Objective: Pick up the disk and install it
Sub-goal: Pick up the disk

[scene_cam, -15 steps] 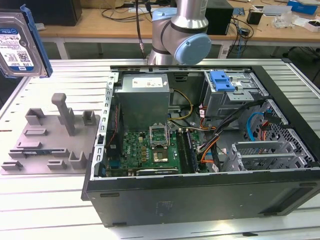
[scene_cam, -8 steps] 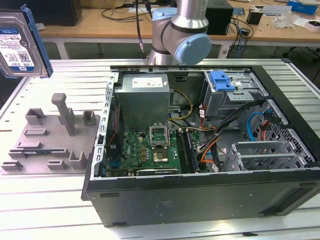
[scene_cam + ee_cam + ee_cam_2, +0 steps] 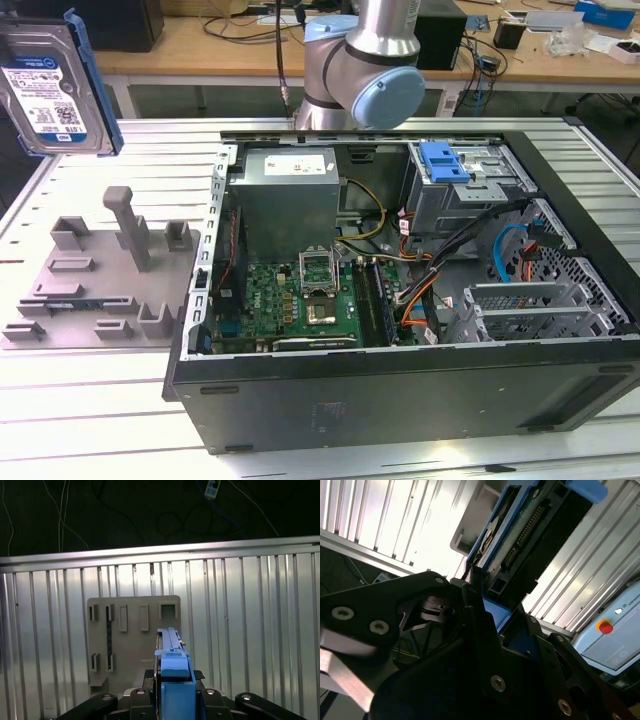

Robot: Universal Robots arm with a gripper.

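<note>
Closest to the exterior camera, one open case (image 3: 400,410) is seen on the slatted tabletop (image 3: 80,400), with one grey fixture (image 3: 100,290) set just beside it on the exterior view's left. One disk (image 3: 50,90) is held in the air over the fixture, well apart from the case, whose side wall (image 3: 215,250) is set between them. In both wrist views the jaws are seen closed on the disk's blue frame (image 3: 175,680), gripped edge-on.
</note>
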